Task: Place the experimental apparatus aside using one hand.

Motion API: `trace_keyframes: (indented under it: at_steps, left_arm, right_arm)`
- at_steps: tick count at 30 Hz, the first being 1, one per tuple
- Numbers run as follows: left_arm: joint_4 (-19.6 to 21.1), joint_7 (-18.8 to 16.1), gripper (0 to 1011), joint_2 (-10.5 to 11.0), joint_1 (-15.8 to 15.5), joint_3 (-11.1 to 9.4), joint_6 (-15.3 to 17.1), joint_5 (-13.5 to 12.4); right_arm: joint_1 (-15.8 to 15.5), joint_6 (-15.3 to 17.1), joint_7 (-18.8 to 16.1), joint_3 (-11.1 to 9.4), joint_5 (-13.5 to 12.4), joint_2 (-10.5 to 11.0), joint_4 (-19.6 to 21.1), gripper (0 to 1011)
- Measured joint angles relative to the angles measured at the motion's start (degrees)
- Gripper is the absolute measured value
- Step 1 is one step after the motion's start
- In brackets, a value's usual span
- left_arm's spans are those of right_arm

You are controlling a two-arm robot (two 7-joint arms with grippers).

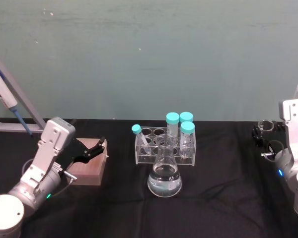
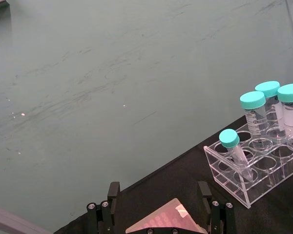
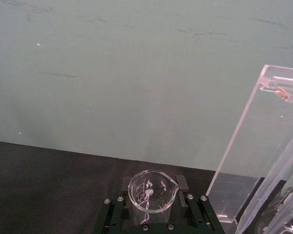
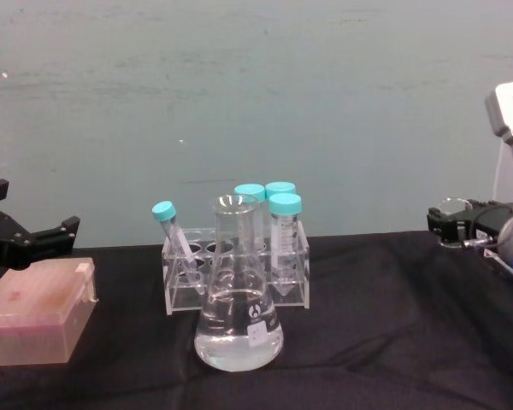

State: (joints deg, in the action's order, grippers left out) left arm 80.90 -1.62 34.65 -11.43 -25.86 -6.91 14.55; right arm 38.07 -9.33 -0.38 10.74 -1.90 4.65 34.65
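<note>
**Right claw clenched on the small beaker at the worktop's right rear corner**

The right claw (image 3: 155, 184) grips the small glass beaker (image 3: 147, 200) between its jaws, upright, just beside the tall acrylic stand (image 3: 263, 146). The step in hand looks like setting the beaker aside. The next move likely calls for lowering it level onto the worktop (image 1: 223, 198), clear of the stand, then easing the jaws apart. The conical flask (image 1: 165, 173) waits mid-worktop toward the front edge, with the tube rack (image 1: 164, 148) just behind it. The left claw (image 1: 98, 148), jaws spread, hovers idle over a pink box (image 1: 89, 167) near the left edge.
</note>
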Motion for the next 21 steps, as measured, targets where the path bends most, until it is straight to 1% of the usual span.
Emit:
trace_keyframes:
  at_steps: [12,21]
  left_arm:
    - [0.00,0.00,1000,0.00,0.00,0.00,0.00,0.00]
    - [0.00,0.00,1000,0.00,0.00,0.00,0.00,0.00]
  right_arm:
    - [-0.23,0.25,-0.06,-1.30,1.47,-0.23,-0.40,539]
    - [0.44,-0.16,-0.36,-2.39,2.58,-0.52,-2.29,539]
